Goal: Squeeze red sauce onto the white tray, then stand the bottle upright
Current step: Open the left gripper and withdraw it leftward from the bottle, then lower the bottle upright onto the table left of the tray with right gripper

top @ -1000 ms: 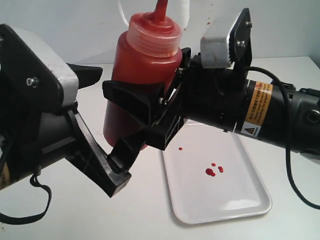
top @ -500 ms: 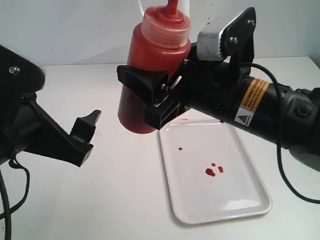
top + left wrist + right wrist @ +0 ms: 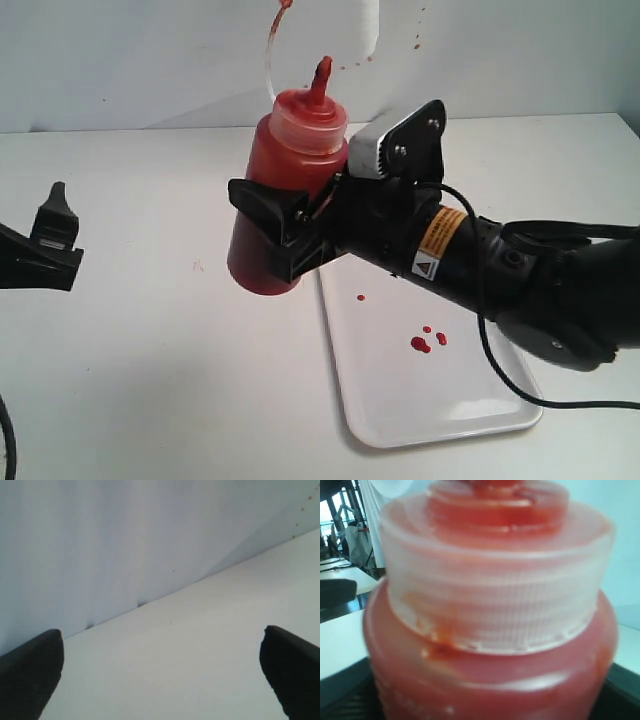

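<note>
Since a second ago the bottle (image 3: 272,215) has come down from the top of the exterior view, and its nozzle (image 3: 322,78) now shows whole. The left gripper (image 3: 45,248) has pulled away from the bottle to the 9 o'clock edge of that view, well apart from it. The spots of red sauce (image 3: 420,344) on the white tray (image 3: 470,400) lie as they did.

There is one bottle, leaning with its nozzle towards 1 o'clock. Its base shows against the table (image 3: 150,380), just beside the tray's 11 o'clock corner. Whether the base touches the table I cannot tell.

There are two grippers. The right gripper (image 3: 285,235) has its black fingers (image 3: 262,203) closed around the bottle's red body below the whitish cap (image 3: 495,605). In the left wrist view the left gripper (image 3: 160,680) has its fingers spread wide with nothing between them.

There is one tray, at 5 o'clock in the exterior view. Four red spots lie on it: one small drop near its 11 o'clock corner and three close together near the middle.
</note>
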Controlling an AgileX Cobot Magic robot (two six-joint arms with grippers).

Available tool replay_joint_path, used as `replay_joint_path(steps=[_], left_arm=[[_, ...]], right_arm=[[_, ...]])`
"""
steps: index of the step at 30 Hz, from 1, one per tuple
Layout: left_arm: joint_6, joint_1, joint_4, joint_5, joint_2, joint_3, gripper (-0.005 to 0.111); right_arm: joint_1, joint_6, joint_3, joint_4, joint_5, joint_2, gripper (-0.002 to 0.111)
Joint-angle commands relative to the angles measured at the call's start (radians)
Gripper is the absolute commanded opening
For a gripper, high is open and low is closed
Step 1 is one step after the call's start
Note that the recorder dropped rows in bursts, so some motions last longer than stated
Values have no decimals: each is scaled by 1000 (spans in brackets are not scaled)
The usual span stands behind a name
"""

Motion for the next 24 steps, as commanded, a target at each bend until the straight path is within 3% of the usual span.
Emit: replay_joint_path(steps=[1,5,11,18,24], left_arm=[[-276,-2,180,24,-4,103,105],[-430,31,225,24,-4,179,105],[-593,152,225,24,-4,227,105],[-620,266,225,-29,-4,228,105],[-625,278,225,-35,-4,228,105]], right_arm=[[0,-10,-80,-54,-33,48,0],[0,40,-165,-192,-18,109,0],[8,78,-256,-200,23,207,0],[61,62,-347,-248,25,341,0],[94,11,-433,-246,40,419,0]])
